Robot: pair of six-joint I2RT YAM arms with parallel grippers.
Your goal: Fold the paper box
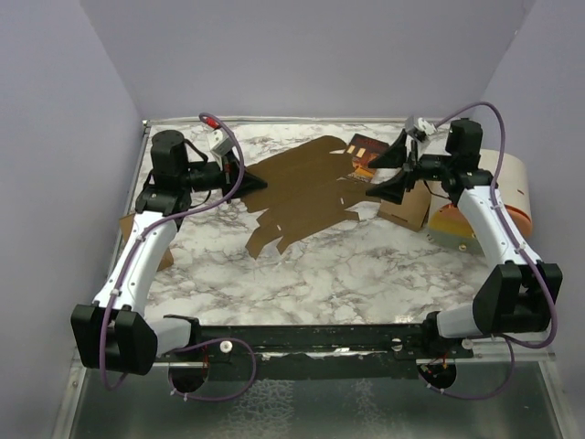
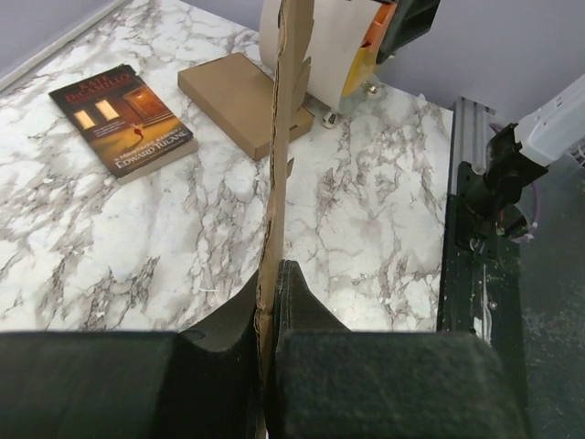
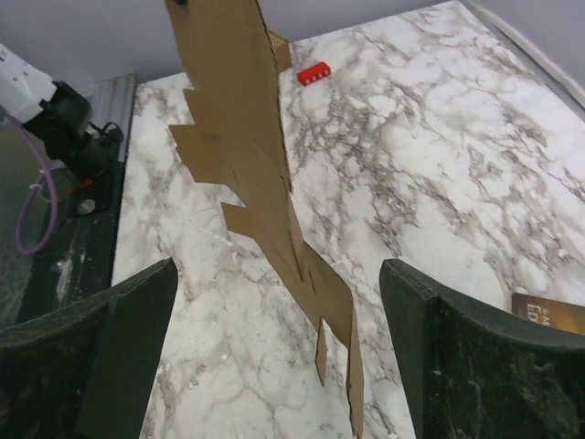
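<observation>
We see left end effector (image 2: pixel 270 306) pinching flat tan cardboard box (image 1: pixel 302 187) up off worktop (image 1: pixel 366 274), probably for folding; right end effector (image 3: pixel 274 311) spread astride it.

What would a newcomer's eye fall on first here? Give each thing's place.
The flat tan paper box spreads across the middle of the marble table, between the two arms. The left claw is shut on its left edge, while the right claw stands open around its right end. A dark book lies at the far side, and a white drum with an orange band stands at the right.
</observation>
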